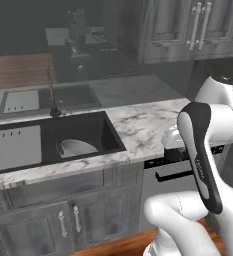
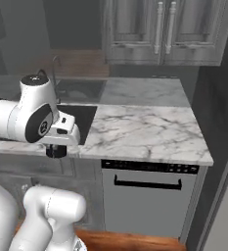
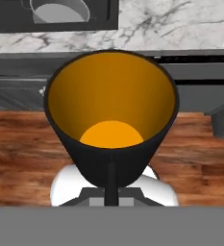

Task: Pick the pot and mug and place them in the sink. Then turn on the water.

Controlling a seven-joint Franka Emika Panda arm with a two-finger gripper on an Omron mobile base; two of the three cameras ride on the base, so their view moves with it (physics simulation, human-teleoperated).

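Three views, taken in turn.

Left base view, sink: the black sink [image 1: 95, 131] sits left of centre in the marble tabletop [image 1: 143, 127], its grey drain panel [image 1: 17, 147] at the left and the dark faucet [image 1: 51, 95] rising behind it.
Left base view, pot: the grey pot [image 1: 76, 148] lies in the basin, near its front wall.
Left base view, obstruction: the white arm [image 1: 208, 140] covers the right side of the frame and part of the tabletop edge.
Right base view, surroundings: a grey dishwasher front [image 2: 147, 201] with a dark handle stands under the tabletop [image 2: 145, 130]; cabinets [image 2: 159, 29] hang at upper centre. The arm hides most of the sink [image 2: 83, 120].
Hand view, mug: the mug [image 3: 111, 120] takes up the centre, its orange inside facing the camera, above a wooden floor [image 3: 22, 158].
Hand view, fingers: pinched tight on the mug, its dark handle [image 3: 111, 185] showing against its black wall.
Hand view, extras: the pot [image 3: 58, 10] shows at the upper left, inside the sink [image 3: 104, 14].
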